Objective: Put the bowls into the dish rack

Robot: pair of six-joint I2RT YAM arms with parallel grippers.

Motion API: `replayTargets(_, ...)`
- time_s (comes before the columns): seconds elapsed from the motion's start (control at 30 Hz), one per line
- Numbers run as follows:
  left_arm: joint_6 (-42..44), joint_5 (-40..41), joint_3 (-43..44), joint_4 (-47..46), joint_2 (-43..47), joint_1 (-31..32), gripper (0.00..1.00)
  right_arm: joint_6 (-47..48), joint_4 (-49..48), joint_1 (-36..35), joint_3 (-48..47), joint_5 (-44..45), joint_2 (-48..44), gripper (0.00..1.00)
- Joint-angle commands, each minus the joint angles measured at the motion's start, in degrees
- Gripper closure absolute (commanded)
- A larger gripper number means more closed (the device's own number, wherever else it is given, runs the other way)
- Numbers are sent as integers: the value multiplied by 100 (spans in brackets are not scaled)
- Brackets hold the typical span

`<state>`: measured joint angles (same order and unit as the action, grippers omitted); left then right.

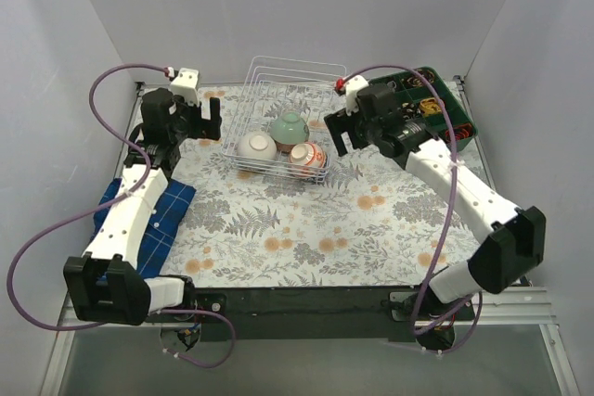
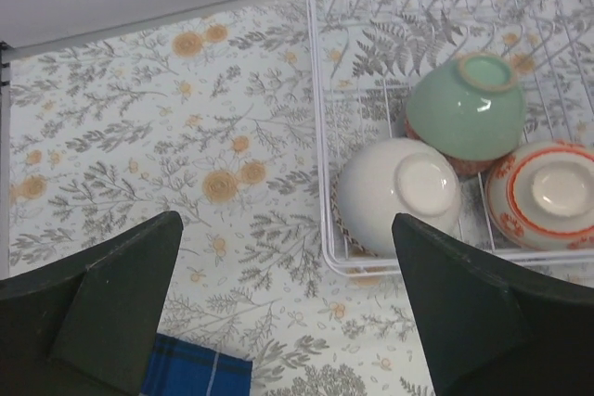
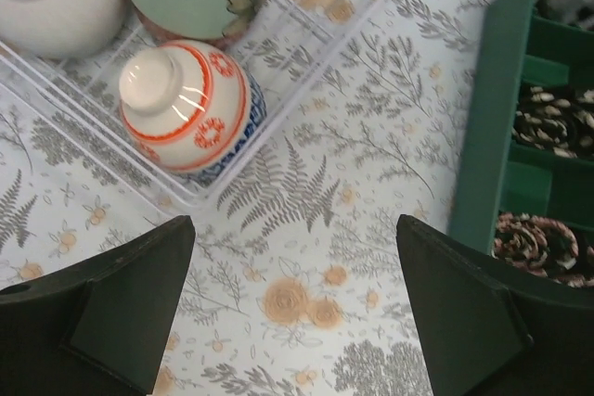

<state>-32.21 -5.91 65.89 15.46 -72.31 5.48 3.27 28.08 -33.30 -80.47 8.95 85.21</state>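
Now the left gripper (image 1: 206,118) and the right gripper (image 1: 345,134) both gape wide with nothing between their fingers, one just left of the rack (image 1: 288,68) and the other just right of it. In the rack's near end, close together and upside down, sit the white bowl (image 1: 256,146) at left, the green bowl (image 1: 290,126) farther back and the orange-patterned bowl (image 1: 307,159) at right. A green tray (image 1: 461,113) lies at the far right.

dish rack (image 1: 288,71): on the table (image 1: 306,229), back middle.
rear bowl (image 1: 290,126): in the rack, upturned, behind and between the other two.
left bowl (image 1: 256,146): rack's near-left corner, upturned.
right bowl (image 1: 307,157): rack's near-right corner, upturned, near the left bowl.
tray (image 1: 457,107): back-right corner, right of the rack.
cloth (image 1: 158,215): near-left, well apart from the rack.
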Motion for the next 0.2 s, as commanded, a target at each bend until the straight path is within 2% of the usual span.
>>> replayTargets(0.0, 259, -270, -488, 589, 418, -20, 2, 69, 93, -19, 583, 537, -961, 1)
replayTargets(0.17, 276, -261, -849, 633, 666, -169, 2, -1, 250, -10, 1076, 564, -1761, 1)
